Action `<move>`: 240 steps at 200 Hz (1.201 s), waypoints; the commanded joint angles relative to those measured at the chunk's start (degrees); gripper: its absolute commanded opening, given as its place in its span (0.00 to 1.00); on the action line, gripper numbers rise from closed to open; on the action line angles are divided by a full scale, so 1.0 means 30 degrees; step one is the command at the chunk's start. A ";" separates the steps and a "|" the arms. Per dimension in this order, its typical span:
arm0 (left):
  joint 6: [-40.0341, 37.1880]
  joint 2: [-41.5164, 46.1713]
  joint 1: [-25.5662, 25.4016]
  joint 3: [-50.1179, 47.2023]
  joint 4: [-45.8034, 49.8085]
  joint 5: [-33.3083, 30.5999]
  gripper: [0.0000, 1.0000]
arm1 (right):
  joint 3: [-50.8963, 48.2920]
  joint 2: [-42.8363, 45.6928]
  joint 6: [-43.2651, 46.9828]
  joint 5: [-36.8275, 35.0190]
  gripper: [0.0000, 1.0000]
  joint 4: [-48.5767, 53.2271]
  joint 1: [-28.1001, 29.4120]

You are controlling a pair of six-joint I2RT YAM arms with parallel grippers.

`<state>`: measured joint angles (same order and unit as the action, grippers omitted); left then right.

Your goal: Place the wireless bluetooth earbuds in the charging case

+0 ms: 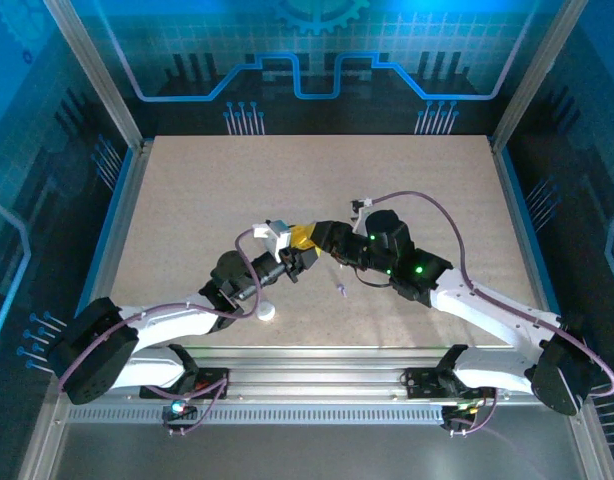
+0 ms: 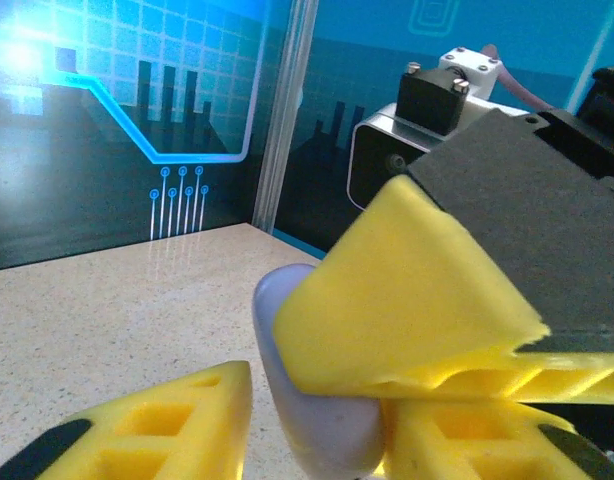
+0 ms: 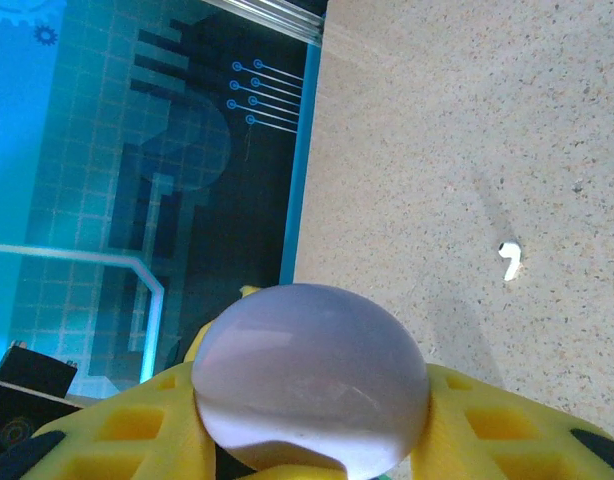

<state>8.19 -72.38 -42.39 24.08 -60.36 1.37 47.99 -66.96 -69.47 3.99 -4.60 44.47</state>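
The worktop (image 1: 187, 200) is a pale beige, finely speckled board, bordered by blue edging and aluminium rails. A slotted metal rail (image 1: 317, 375) along its near edge carries both arm bases. Around it stand blue backdrop walls (image 1: 317, 50) printed with a grid, bright circuit-trace lines, rows of small dot-ended pins and part of a gear motif at the top. Slanted aluminium posts (image 1: 92, 70) rise at the back corners. The two arms meet over the middle of the board, above its surface. The charging case (image 3: 312, 370), a smooth, rounded, pale purple shell, sits between the yellow pads of the right claw (image 3: 317, 400), which is clenched on it from both sides. In the left wrist view the left claw (image 2: 317, 405) is closing around the same case, with a gap still on one side, so it does not grip the case yet, with one finger of the right claw lying across the case just above. A pale purple earbud (image 1: 341, 290) lies loose on the board just in front of the right arm's wrist. A white earbud (image 3: 509, 258) lies on bare surface, well apart from the case. A small white round object (image 1: 265, 312) rests near the left forearm.
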 commanded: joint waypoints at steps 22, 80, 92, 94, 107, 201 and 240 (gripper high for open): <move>0.0304 0.0124 0.0068 0.0413 -0.0313 -0.0334 0.30 | 0.0444 0.0222 0.1037 0.0835 0.50 0.0659 0.0427; 0.0934 0.1104 0.0069 0.0554 0.1214 0.1189 0.24 | 0.1871 0.2354 0.8549 0.2463 0.77 0.3663 -0.1926; 0.0934 0.1158 0.0085 0.0672 0.1444 0.1632 0.24 | 0.1853 0.2720 1.0064 0.3796 0.78 0.3732 -0.2731; 0.0948 0.1180 0.0072 0.0675 0.1432 0.1707 0.24 | 0.1848 0.2786 1.0304 0.4009 0.78 0.3709 -0.2864; 0.1001 0.1188 0.0069 0.0785 0.1433 0.2355 0.23 | 0.1662 0.3006 1.1957 0.5440 0.78 0.3594 -0.3677; 0.0994 0.0968 0.0098 0.1410 0.0458 0.6429 0.25 | 0.3801 0.2315 3.0130 1.7516 0.69 0.9801 -0.7825; 0.1224 0.0430 0.0076 0.1478 -0.0745 0.7216 0.24 | 0.6034 0.0675 3.4607 1.7982 0.62 1.4189 -0.8085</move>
<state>10.70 -70.24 -42.22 26.65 -57.56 19.31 62.39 -62.43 20.45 52.05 26.20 20.95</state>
